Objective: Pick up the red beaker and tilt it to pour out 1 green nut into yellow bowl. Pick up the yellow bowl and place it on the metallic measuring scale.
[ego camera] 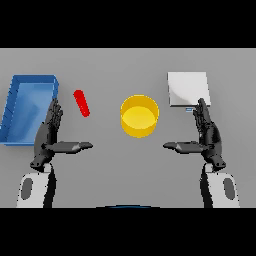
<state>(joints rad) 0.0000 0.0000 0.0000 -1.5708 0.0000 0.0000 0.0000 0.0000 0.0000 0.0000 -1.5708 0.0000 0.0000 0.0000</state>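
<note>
The red beaker point(81, 103) stands on the grey table left of centre, leaning slightly. The yellow bowl point(139, 116) sits in the middle, its inside bare as far as I can see. The metallic measuring scale point(187, 88) lies flat at the back right. My left hand point(50, 131) hovers open, fingers straight and thumb pointing inward, just left of and nearer than the beaker. My right hand point(206, 133) is open in the same pose, right of the bowl and just in front of the scale. No green nut is visible.
A blue tray point(20, 107) lies along the left edge of the table, right beside my left hand.
</note>
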